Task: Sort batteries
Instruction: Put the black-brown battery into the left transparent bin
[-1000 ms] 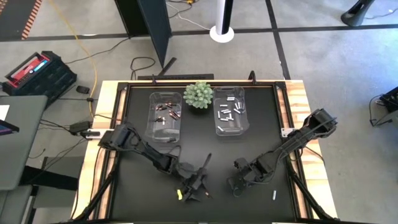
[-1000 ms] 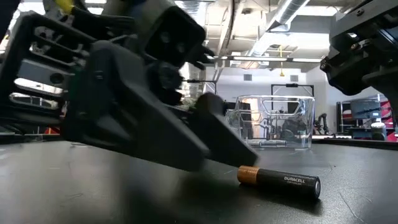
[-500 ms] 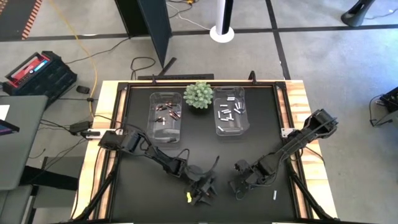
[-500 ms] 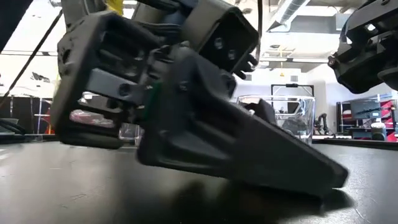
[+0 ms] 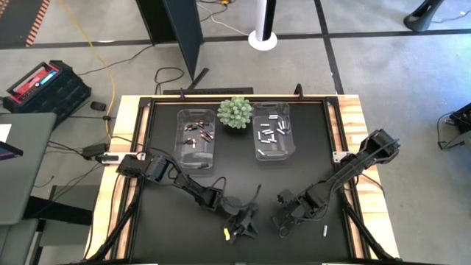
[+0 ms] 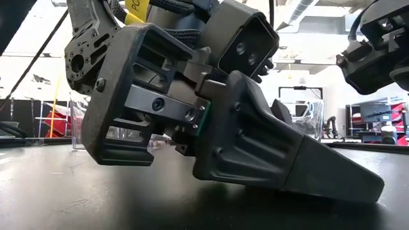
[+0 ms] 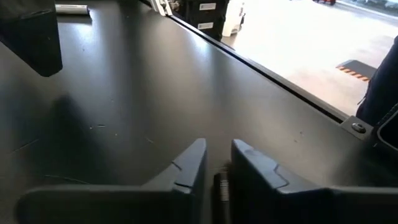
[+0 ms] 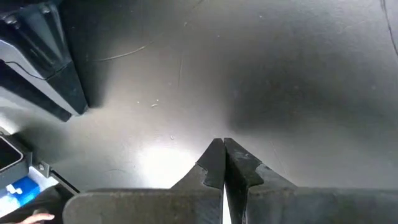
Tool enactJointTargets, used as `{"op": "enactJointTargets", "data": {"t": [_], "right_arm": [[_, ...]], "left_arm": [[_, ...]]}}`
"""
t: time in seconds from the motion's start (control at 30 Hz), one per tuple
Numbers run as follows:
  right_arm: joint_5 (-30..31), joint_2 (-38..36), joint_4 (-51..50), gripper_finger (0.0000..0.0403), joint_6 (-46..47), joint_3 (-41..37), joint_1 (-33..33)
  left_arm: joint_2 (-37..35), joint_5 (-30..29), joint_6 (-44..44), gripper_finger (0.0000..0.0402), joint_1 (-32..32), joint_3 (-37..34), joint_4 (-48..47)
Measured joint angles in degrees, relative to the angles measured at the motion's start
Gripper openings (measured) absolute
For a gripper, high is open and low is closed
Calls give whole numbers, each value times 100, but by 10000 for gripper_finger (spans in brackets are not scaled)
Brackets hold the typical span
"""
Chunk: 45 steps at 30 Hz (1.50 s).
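Writing: only a yellow sticker on the left arm carried characters, seen in the low view, cut off at the edge and not legible. No brand could be read on any cell.

Landmark: green spiky ball plant, at the far edge of the black table mat.

Batteries, all tiny cylinders:
- Dark cells with reddish ends lay scattered in the clear plastic bin just beside the plant, on the left arm's side.
- Pale silver-white cells lay in the second clear bin just beside the plant, on the right arm's side.
- One loose pale cell lay on the mat well away from the plant, towards the near right corner. The left wrist view showed it as a small pale bar.

Left gripper was down on the mat, well in front of the plant, filling the low view. Its jaws were drawn close with a narrow gap; a dark cell was between them.

Right gripper was near the mat, in front of the plant and between the left gripper and the loose pale cell. Its jaws were clenched together on nothing.
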Motion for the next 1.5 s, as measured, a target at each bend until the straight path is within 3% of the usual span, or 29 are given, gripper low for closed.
{"op": "enactJointTargets", "data": {"t": [0.17, 0.8, 1.5], "right_arm": [[-4, 0, 17, 20, -65, 0, 0], [-13, 0, -92, 20, -212, 0, 136], [-26, 0, -68, 20, -362, 0, 334]], "left_arm": [[4, -8, 20, 25, 0, -4, -119], [-15, -64, -227, 27, 181, -17, -10], [-9, -1706, -520, 28, 692, -11, 167]]}}
